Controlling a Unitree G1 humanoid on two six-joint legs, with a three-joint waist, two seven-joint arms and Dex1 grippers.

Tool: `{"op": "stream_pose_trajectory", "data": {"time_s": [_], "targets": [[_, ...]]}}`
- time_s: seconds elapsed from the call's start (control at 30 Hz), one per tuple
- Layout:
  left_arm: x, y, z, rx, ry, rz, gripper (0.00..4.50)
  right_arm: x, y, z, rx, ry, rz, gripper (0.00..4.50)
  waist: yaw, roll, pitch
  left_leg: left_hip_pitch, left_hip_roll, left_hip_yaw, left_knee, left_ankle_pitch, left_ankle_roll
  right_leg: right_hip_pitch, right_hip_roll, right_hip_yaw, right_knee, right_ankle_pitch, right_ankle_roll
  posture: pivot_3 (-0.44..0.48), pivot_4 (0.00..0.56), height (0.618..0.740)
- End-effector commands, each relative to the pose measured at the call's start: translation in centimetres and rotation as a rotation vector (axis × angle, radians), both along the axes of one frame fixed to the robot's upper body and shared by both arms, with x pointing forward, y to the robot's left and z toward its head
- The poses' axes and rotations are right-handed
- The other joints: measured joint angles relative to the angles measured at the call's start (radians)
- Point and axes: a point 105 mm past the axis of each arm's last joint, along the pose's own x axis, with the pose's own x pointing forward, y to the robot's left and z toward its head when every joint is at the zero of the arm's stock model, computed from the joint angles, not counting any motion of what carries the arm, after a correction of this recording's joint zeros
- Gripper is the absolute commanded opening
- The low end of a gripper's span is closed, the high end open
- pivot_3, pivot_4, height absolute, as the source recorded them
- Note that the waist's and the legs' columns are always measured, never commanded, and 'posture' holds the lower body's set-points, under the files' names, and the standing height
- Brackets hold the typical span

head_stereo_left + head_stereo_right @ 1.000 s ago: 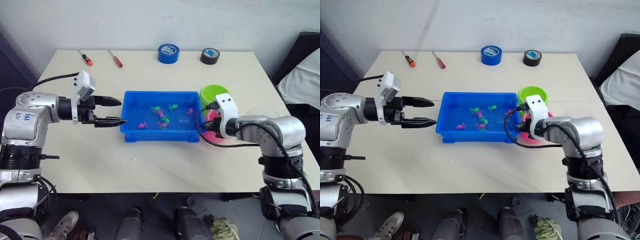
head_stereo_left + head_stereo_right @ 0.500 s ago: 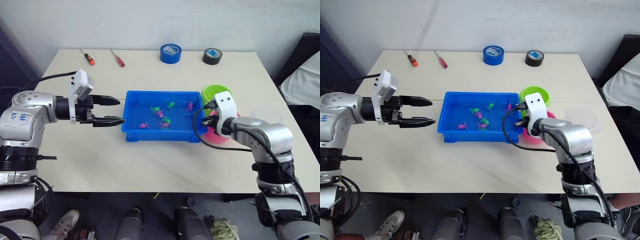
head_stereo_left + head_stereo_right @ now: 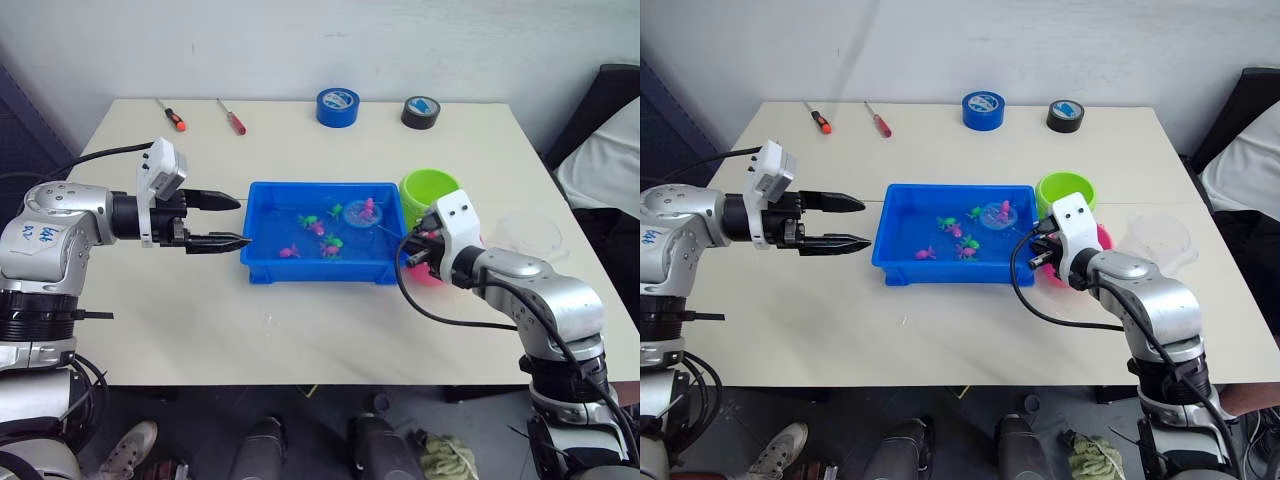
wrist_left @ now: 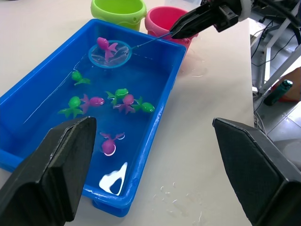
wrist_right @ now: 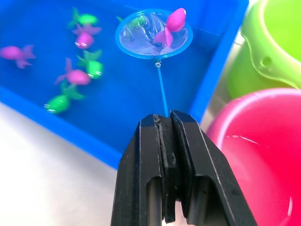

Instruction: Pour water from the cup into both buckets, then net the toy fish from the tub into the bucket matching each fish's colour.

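One cream rectangular table (image 3: 300, 330) against a white wall. Net, small round light-blue hoop (image 5: 154, 33), now raised over the shallow bright blue plastic tub (image 3: 262, 265), carrying one magenta fish (image 5: 172, 24); a second ago it was not visible. Right gripper (image 5: 169, 123) clamped on its thin handle. Left gripper (image 3: 232, 221) spread wide, empty, beside the tub. Lime green pail (image 3: 428, 187) and pink pail (image 5: 254, 136) adjacent; clear cup (image 3: 530, 232) beyond.
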Motion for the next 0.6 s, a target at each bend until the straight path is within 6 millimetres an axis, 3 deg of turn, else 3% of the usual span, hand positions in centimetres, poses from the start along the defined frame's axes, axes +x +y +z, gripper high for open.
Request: {"op": "stream_pose_trajectory", "data": {"time_s": [0.03,0.6], "targets": [[-0.2,0.5,1.5,0.008,-0.057,-0.010,4.31,-0.5,0.1,2.5,0.030,-0.107,0.042,0.00,0.000,0.000,0.000,0.000,0.000,0.000,0.000,0.000,0.000,0.000,0.000,0.000,0.000,0.000,0.000,0.000,0.150,0.734],[0.3,1.0,1.2,0.031,-0.077,-0.010,4.31,-1.9,1.0,3.5,0.060,-0.159,0.167,0.00,0.001,0.000,0.000,0.000,0.000,0.000,0.000,0.000,0.000,0.000,0.001,0.000,0.001,0.000,0.000,0.000,0.150,0.734]]}}
